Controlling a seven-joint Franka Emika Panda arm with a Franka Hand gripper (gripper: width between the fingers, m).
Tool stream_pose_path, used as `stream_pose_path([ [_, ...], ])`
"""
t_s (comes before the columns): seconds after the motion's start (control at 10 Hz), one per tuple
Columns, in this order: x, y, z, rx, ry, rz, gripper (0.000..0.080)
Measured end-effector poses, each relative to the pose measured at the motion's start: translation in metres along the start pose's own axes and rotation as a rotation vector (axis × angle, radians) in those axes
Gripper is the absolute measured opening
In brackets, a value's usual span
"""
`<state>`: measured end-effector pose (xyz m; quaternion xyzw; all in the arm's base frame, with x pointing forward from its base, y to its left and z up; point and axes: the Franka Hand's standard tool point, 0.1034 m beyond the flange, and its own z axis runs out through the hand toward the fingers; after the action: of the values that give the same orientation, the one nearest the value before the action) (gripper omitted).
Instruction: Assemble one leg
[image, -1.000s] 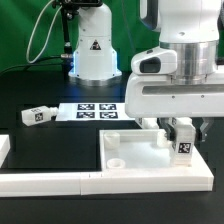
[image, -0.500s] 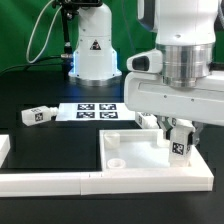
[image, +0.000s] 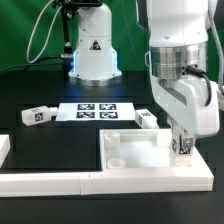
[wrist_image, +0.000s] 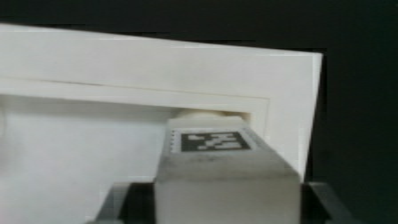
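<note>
**Leg seating at the panel corner**

Panel first: big flat white square plastic tabletop panel with raised rim (image: 150, 160), lying at the front edge of the black counter, a round socket showing near its corner on the exterior view's left. Behind it, toward the middle of the counter, thin flat white marker board (image: 95, 110). Above the panel's corner on the exterior view's right, two-finger gripper (image: 184, 146), closed around small stubby white plastic leg with a black-and-white tag sticker (image: 184, 148); held upright, foot down at the panel's inner corner (wrist_image: 214, 140). Contact with a socket there: cannot tell. Judged mid-insertion. Next: open the grip, leaving the leg standing upright at the panel's corner.
</note>
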<state>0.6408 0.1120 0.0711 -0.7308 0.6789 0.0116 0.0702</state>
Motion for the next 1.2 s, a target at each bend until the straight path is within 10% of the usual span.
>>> stream_pose_path([
  [0.2, 0.001, 0.000, 0.001, 0.000, 0.001, -0.051, 0.0288],
  [0.5, 0.000, -0.005, 0.000, -0.012, -0.010, -0.588, 0.0612],
  [1.0, -0.006, -0.002, 0.001, 0.004, 0.003, -0.902, 0.0649],
  [1.2, -0.003, -0.001, 0.002, -0.044, 0.044, -1.271, 0.0649],
])
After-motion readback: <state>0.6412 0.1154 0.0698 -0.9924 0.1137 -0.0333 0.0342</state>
